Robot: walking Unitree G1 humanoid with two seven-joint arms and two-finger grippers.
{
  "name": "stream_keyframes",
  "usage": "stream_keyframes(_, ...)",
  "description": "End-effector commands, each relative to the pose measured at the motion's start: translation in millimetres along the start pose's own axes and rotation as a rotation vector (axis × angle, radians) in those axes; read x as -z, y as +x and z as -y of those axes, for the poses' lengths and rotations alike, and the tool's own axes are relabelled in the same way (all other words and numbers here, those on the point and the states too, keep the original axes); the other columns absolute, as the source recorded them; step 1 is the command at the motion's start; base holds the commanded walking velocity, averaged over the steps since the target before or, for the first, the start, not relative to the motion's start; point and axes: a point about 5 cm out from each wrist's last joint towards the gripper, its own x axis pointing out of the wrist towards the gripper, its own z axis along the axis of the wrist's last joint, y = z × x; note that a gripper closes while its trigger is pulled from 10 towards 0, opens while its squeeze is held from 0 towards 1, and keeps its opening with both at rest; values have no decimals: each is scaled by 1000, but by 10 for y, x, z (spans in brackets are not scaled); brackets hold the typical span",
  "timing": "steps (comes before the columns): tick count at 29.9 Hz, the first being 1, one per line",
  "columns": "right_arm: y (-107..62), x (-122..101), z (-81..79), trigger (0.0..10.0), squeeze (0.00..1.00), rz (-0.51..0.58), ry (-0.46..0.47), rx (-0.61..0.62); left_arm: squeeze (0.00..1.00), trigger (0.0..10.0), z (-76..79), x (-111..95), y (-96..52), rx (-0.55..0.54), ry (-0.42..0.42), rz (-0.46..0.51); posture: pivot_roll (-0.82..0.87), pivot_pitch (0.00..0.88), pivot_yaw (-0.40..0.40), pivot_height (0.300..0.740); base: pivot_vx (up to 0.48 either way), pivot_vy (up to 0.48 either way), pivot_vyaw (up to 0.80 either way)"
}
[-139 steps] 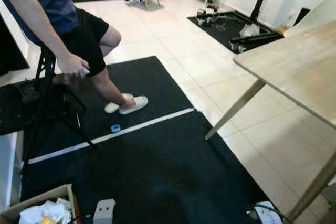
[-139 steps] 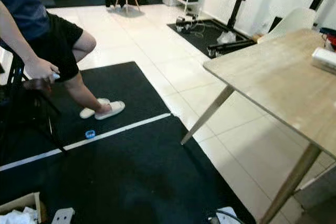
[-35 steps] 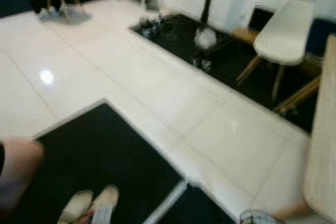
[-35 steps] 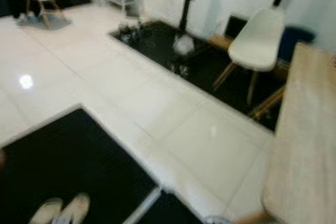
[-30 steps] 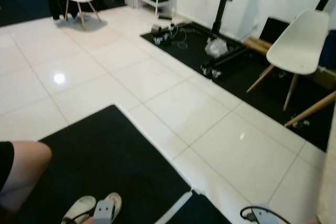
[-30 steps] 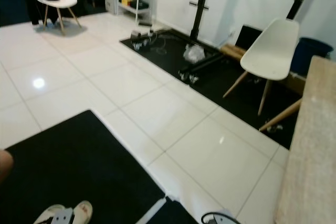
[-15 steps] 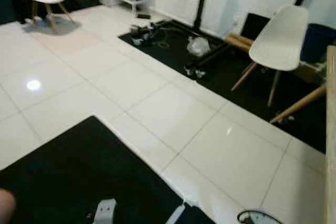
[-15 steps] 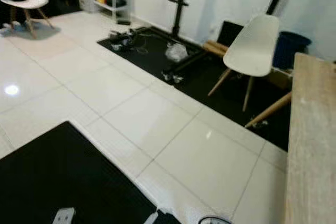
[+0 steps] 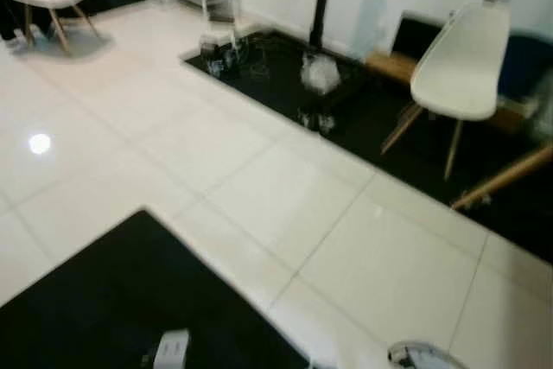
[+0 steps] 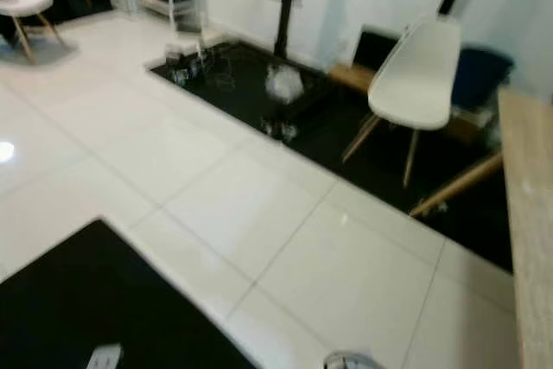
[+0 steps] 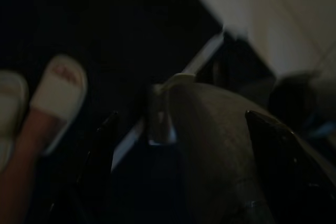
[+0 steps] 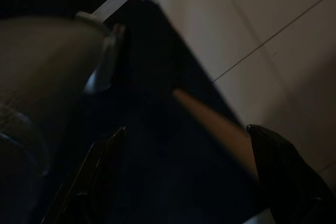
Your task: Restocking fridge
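Fingers [image 11: 278, 150] of left hand [image 11: 178, 156] are seen spread apart in dim wrist view, empty, hung over black mat [image 9: 104, 300] w/ a person's slippered foot [image 11: 55, 93] nearby. Right hand [image 12: 184, 177] is likewise seen w/ fingers [image 12: 278, 166] apart, empty, over mat edge & white tile floor [image 9: 259, 170]. Fridge & stock can't be made out. Further off, a white chair [image 9: 462, 62] is seen on a 2nd dark mat [image 9: 363, 118], w/ bench edge [image 10: 529, 213] at right. Head views are blurred.
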Motion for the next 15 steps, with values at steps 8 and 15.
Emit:
stream_keyframes(8,-11,113,-6,10000,0,-23,23,6,0,10000,28,157,-14,6,-15,-61,78,9,-92,740,308,0,-539)
stream_keyframes(15,12,102,-117,10000,0,-16,18,-10,0,10000,25,165,-17,7,-14,-62,78,11,-92,740,309,0,0)
